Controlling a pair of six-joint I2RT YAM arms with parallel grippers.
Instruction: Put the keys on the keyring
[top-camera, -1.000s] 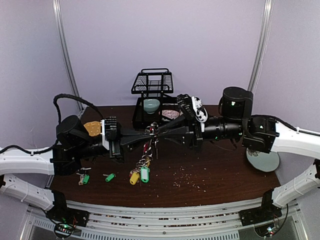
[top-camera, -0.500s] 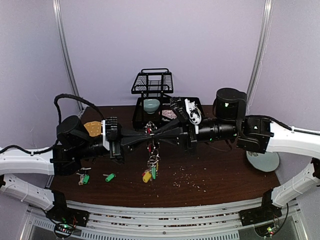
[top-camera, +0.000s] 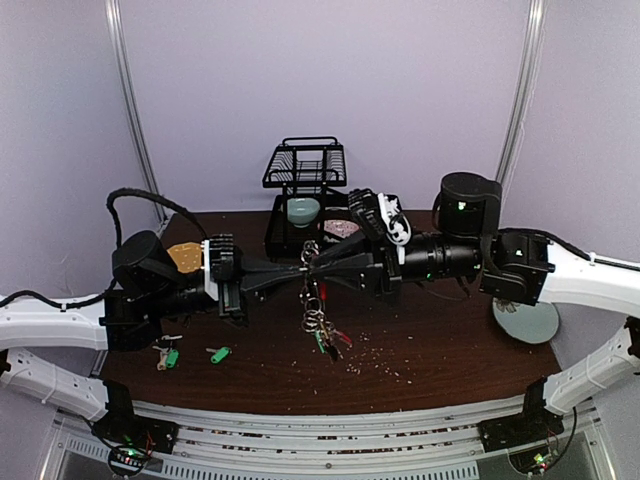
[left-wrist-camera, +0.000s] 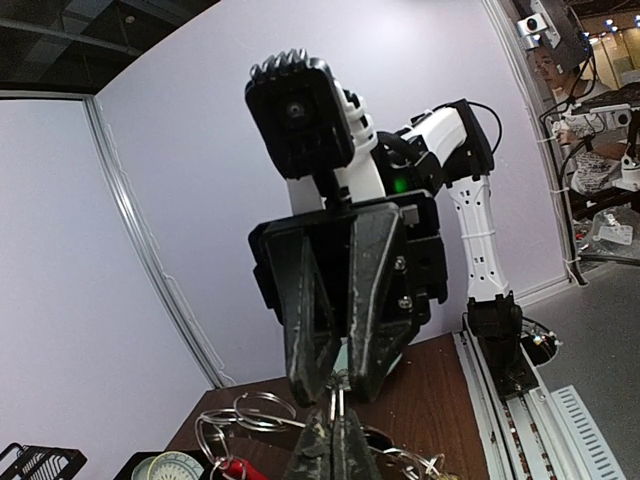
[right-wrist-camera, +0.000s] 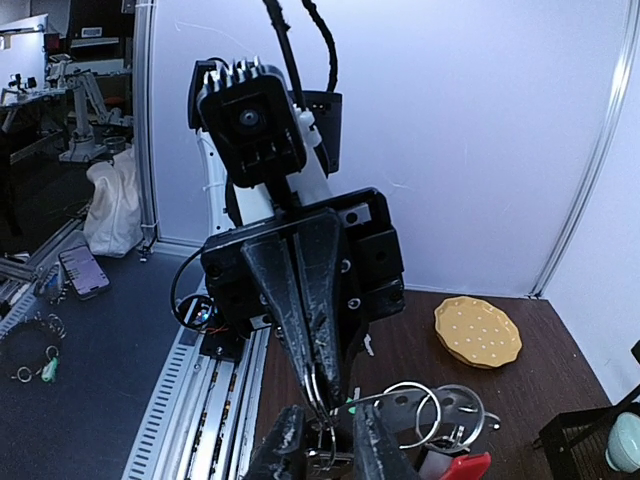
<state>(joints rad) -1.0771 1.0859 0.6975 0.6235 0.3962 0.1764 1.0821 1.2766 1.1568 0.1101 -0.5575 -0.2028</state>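
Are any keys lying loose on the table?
Yes, two green-tagged keys lie on the table at its left, apart from the hanging keyring.

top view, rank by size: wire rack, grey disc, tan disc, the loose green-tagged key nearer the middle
1. wire rack
2. grey disc, partly hidden
3. tan disc, also partly hidden, so 2 and 3 are unsure
4. green-tagged key, clearly smallest
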